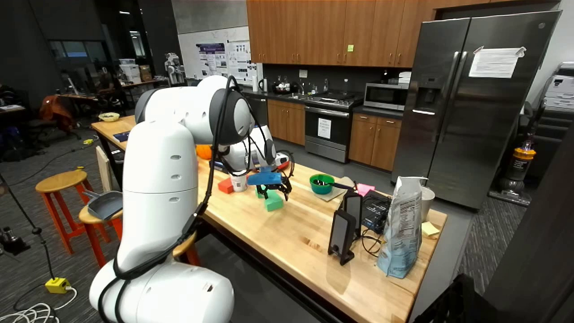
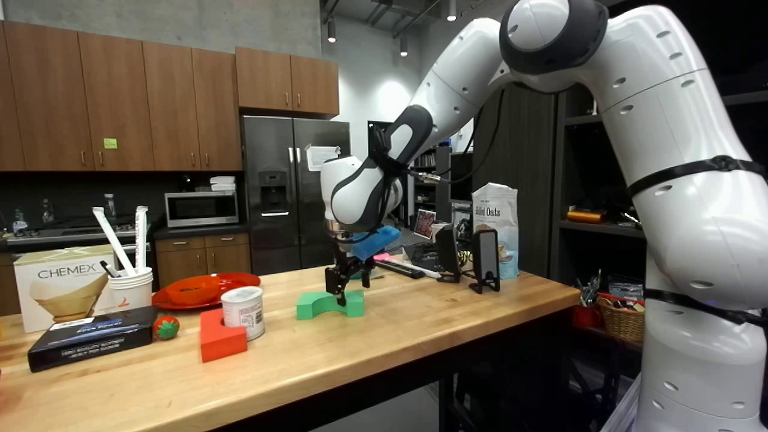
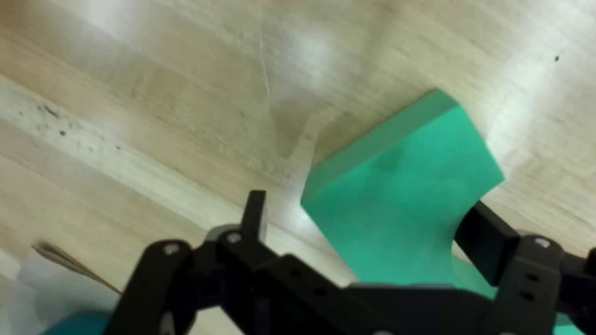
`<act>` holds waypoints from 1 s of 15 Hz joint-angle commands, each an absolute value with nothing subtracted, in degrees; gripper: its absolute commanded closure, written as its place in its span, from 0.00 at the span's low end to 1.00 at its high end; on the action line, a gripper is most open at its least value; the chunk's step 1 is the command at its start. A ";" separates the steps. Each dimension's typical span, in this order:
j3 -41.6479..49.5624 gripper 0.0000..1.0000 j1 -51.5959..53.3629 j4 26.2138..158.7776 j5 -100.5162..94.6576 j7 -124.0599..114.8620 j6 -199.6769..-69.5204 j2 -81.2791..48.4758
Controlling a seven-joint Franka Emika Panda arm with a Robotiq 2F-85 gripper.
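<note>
Free tabletop (image 1: 307, 217) between green block (image 3: 400, 204) and speakers (image 1: 341, 232)

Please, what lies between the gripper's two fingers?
In the wrist view, one end of the green block shows between the fingers, with bare tabletop on one side.

On the pale wooden desk (image 2: 414, 321), in an exterior view, the black pincer (image 2: 353, 292) straddles the right end of a green curve-notched block (image 2: 318, 301). Leftward, a white cylindrical tub (image 2: 246, 313) stands beside a red notched block (image 2: 221, 347), with a round red plate (image 2: 241, 279) behind. A tall white oats bag (image 2: 501, 215) stands near the right edge.
</note>
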State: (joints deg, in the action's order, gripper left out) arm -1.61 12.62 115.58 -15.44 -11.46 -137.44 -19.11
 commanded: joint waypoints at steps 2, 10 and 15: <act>-2.51 0.00 12.46 116.19 -13.39 -15.24 -124.11 -15.64; -5.86 0.00 10.60 117.23 -0.62 -12.01 -125.30 -14.20; -5.50 0.00 11.00 120.19 -4.70 -8.58 -133.74 -14.16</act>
State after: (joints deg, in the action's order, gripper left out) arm -5.26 11.87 116.89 -3.03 -11.38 -129.65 -16.04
